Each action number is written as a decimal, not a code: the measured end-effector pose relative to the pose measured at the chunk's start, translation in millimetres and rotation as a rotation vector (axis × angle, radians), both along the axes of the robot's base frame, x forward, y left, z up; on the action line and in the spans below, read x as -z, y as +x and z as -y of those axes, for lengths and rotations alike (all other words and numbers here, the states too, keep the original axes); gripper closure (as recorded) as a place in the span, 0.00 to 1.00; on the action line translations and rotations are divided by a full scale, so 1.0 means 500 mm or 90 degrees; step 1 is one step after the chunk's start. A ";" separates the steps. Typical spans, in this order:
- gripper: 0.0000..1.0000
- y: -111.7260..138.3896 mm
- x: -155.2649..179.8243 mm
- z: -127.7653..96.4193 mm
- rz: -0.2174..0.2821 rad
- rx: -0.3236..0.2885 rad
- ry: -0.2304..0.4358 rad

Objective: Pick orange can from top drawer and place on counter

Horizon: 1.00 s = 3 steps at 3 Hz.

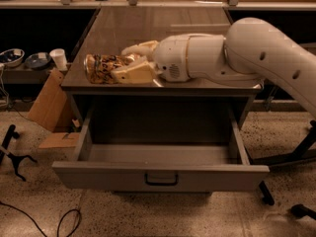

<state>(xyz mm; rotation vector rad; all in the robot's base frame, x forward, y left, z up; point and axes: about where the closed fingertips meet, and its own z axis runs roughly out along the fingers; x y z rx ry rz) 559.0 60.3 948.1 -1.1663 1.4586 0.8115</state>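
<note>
orange can [101,69] lies sideways, clasped by the gripper [120,63] over the counter [163,23].

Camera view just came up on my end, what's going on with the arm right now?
The robot's gripper is shut on the orange can, holding it sideways over the front left part of the counter. Whether the can touches the surface, I cannot tell. The top drawer below stands pulled out, and its visible inside looks empty. So the can is out of the drawer but not yet released.
</note>
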 end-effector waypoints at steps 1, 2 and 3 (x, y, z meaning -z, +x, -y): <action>1.00 0.048 0.000 -0.065 -0.004 -0.001 0.011; 1.00 0.088 0.013 -0.107 -0.023 0.018 0.015; 1.00 0.133 0.036 -0.138 -0.056 0.056 0.011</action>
